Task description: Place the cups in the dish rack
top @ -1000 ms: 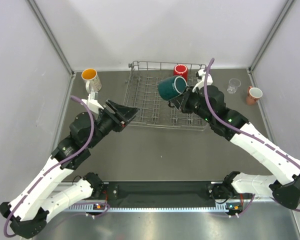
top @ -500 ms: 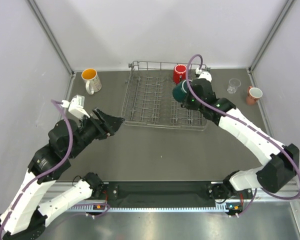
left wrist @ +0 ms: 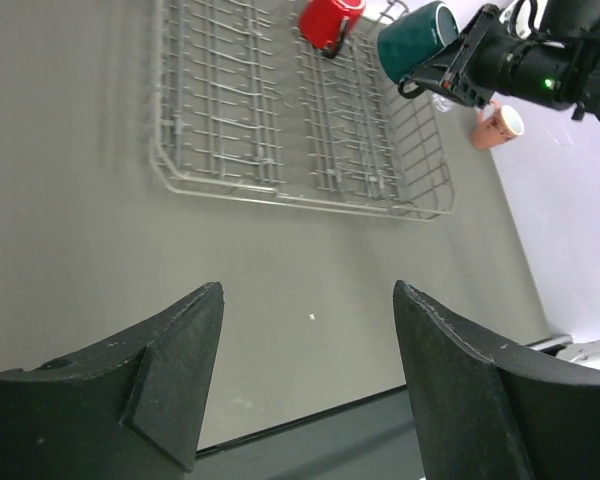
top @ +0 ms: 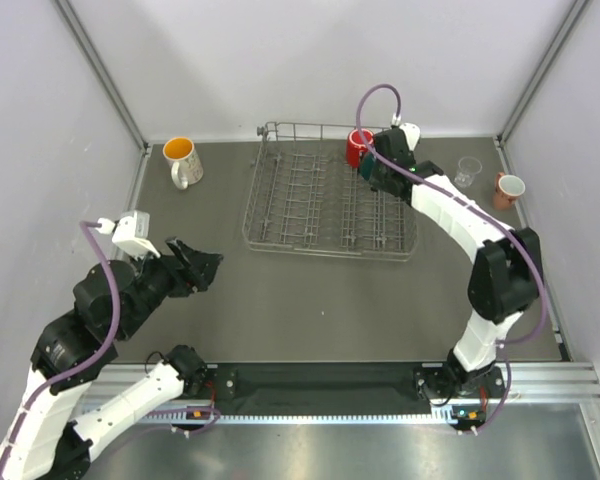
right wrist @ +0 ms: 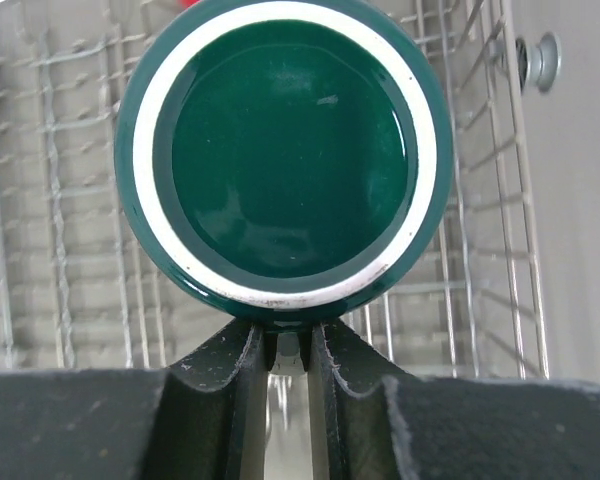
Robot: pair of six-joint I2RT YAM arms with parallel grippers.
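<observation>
The dark green mug (right wrist: 285, 150) juts ahead of right claw (right wrist: 288, 342) clamping its handle; left claw (left wrist: 308, 292) apart.

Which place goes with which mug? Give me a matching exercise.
Mugs:
1 red mug
2 green mug
3 white mug
4 pink mug

Places:
A on the table left of the rack
B in the rack, far side
C on the table right of the rack
D clamped in the right arm's jaws, over the rack

Pairs: 1-B, 2-D, 3-A, 4-C.
</observation>
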